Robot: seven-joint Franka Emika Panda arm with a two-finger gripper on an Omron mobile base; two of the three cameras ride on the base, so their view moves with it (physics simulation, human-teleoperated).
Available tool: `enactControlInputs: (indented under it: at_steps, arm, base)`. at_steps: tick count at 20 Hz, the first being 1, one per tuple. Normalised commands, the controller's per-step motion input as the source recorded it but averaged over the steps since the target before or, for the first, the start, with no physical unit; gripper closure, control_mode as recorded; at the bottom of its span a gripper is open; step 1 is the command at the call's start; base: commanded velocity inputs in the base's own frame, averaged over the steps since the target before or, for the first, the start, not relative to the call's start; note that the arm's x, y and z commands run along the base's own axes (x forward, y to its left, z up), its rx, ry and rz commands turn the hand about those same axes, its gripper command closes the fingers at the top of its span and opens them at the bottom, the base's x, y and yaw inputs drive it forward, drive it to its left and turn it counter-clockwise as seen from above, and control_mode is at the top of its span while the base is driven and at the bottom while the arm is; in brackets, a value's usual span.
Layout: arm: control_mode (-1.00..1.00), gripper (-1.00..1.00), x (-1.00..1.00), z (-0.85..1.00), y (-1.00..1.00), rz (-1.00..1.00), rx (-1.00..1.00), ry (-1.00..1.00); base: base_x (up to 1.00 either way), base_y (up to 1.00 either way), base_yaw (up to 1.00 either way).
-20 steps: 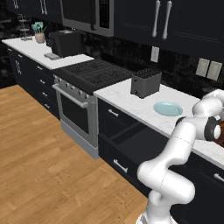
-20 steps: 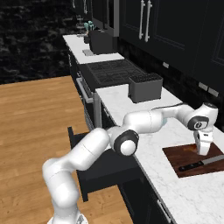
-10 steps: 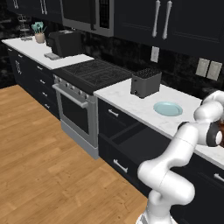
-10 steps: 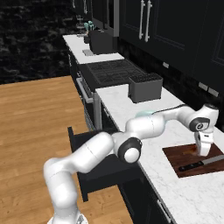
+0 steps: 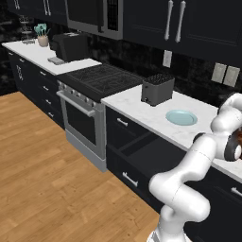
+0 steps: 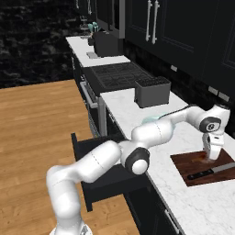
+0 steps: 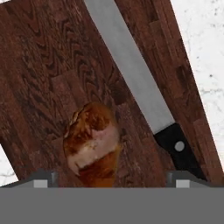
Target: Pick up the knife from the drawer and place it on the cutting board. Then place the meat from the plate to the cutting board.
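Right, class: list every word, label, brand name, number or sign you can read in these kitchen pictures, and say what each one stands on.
None: no readable text shows in any view.
The toaster, the plate, the knife, the cutting board and the meat bear no writing.
The wall plates are blank.
The far counter items are too small to show any label.

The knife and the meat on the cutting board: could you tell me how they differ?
The knife is long, flat and straight, grey blade with black handle; the meat is short, rounded, reddish-brown. The knife spans much of the cutting board; the meat covers a small patch. Both lie on the board, apart.
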Motion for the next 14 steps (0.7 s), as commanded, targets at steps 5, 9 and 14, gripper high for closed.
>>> enactControlInputs:
  at_steps: [5, 9, 14]
  arm:
    - [-1.00, -1.00, -0.49, 0.00, 1.00, 0.00, -0.29, -0.10]
    - [-1.00, -1.00, -0.25, -0.34, 1.00, 0.06, -0.29, -0.08]
    - [-1.00, -1.00, -0.22, -0.49, 1.00, 0.06, -0.25, -0.07]
  base:
    - [0.00, 0.00, 0.00]
    - [0.00, 0.00, 0.00]
    - [0.00, 0.00, 0.00]
